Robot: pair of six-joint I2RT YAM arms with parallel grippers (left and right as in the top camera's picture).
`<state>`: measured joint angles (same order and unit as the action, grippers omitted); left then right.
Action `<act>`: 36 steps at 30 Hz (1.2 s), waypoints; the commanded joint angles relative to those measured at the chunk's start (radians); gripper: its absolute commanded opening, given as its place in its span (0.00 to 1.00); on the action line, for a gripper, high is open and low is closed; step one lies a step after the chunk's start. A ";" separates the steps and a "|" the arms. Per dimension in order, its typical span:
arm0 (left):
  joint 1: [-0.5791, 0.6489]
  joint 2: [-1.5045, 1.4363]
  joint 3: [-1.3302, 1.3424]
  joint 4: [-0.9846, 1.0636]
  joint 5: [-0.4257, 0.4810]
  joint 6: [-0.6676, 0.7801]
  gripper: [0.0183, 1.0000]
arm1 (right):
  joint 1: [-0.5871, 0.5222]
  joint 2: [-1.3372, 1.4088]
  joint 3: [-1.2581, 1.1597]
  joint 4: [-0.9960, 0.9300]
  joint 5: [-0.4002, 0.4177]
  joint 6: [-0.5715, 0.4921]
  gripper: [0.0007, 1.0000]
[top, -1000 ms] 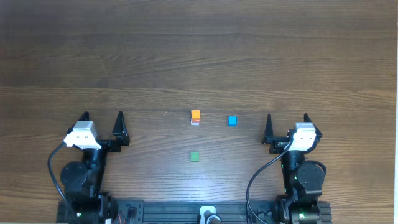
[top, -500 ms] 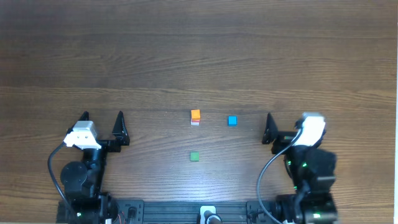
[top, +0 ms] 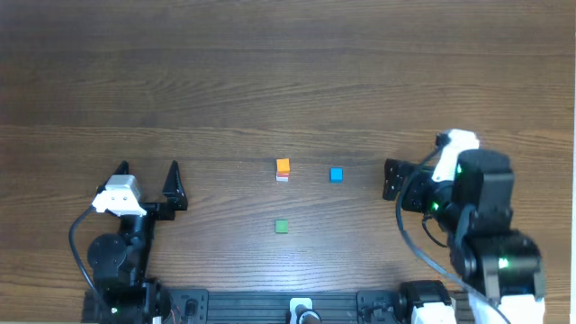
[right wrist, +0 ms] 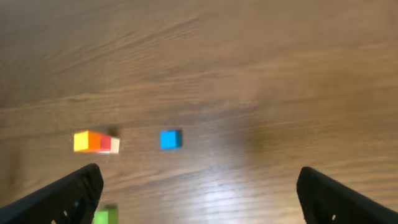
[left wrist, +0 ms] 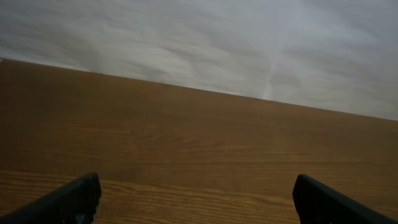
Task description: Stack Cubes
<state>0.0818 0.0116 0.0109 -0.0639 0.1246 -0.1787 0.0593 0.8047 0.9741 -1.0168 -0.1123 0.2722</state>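
Your right gripper (right wrist: 199, 175) has lifted and turned down toward the cubes over the last second. It now looks down on the cubes with its fingers wide apart. Your left gripper (top: 147, 171) is spread too, well above the desk at left. The orange cube (top: 283, 165) stands mid-desk on a red cube (top: 283, 178), with a white cube under that. The blue cube (top: 336, 175) lies near it toward the right edge. The green cube (top: 282, 227) lies apart, closer to the base-side edge.
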 commanded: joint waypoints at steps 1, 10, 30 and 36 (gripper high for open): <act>0.006 -0.009 -0.005 -0.001 0.013 0.014 1.00 | 0.084 0.110 0.079 -0.060 -0.083 0.020 0.99; 0.006 -0.009 -0.005 -0.001 0.013 0.014 1.00 | 0.446 0.351 0.128 -0.075 0.032 0.260 0.99; 0.006 -0.009 -0.005 -0.001 0.013 0.014 1.00 | 0.871 0.759 0.129 0.045 0.114 0.593 0.99; 0.006 -0.009 -0.005 -0.001 0.013 0.014 1.00 | 0.919 0.820 0.129 0.048 0.125 0.641 0.99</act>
<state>0.0818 0.0116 0.0109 -0.0639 0.1246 -0.1787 0.9550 1.6051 1.0817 -0.9710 -0.0219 0.8612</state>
